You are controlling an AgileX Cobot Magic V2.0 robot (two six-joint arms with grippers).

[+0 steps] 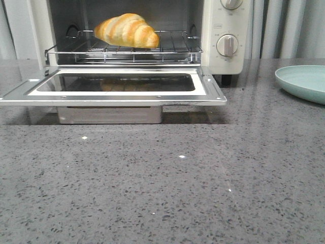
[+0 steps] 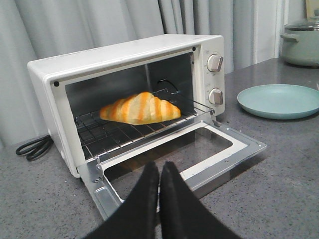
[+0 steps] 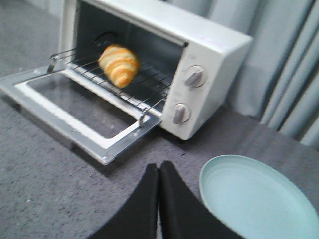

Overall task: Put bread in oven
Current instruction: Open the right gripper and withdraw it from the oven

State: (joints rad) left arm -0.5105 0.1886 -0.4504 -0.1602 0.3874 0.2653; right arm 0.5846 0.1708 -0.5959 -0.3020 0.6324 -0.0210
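Note:
The bread [image 1: 127, 30], a golden-orange striped croissant roll, lies on the wire rack [image 1: 172, 50] inside the cream-white oven [image 1: 218, 35], whose glass door [image 1: 30, 91] hangs open and flat. The bread also shows in the left wrist view [image 2: 140, 108] and the right wrist view [image 3: 118, 64]. My left gripper [image 2: 159, 165] is shut and empty, in front of the open door. My right gripper [image 3: 159, 165] is shut and empty above the counter, beside the plate. Neither gripper appears in the front view.
A pale green plate [image 1: 304, 81] sits on the grey speckled counter to the oven's right, also in both wrist views [image 2: 279, 101] [image 3: 256, 199]. A green lidded pot [image 2: 302, 40] stands far right. A black cord [image 2: 32, 148] lies left of the oven. Curtains hang behind.

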